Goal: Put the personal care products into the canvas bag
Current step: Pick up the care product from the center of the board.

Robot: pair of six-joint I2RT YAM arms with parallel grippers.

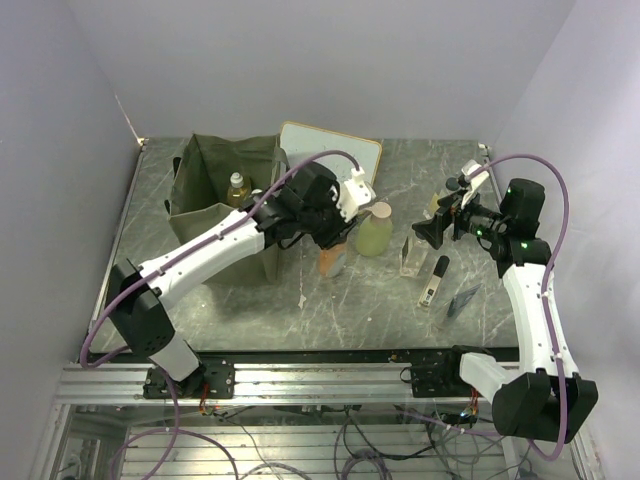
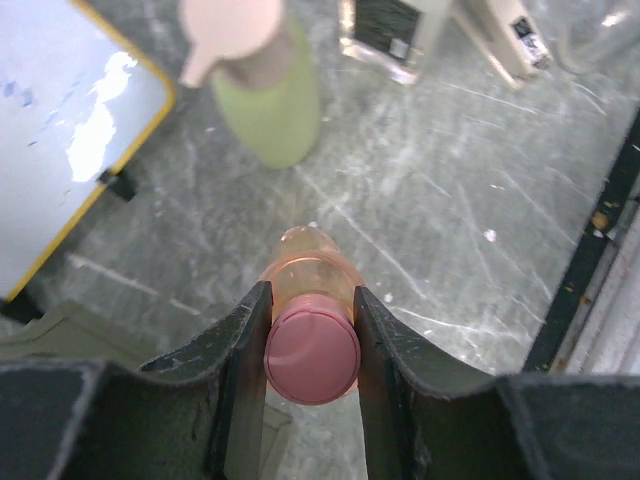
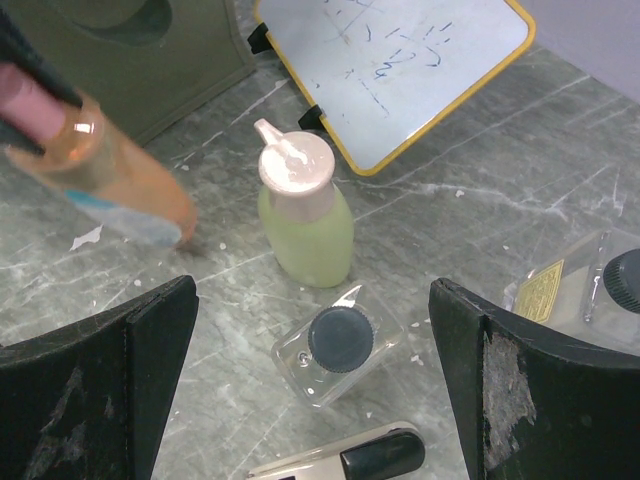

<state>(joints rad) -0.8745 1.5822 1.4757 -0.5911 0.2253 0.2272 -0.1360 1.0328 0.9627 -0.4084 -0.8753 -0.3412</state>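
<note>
Above the grey marble surface, centre frame, the left gripper pinches the pink-capped orange bottle just right of the canvas bag; the right gripper stands spread.

No word or number can be read. The yellow-framed whiteboard, upper middle of the right wrist view, bears illegible blue marker scribbles; the gold label on the clear black-capped bottle at the right edge is too blurred.
</note>
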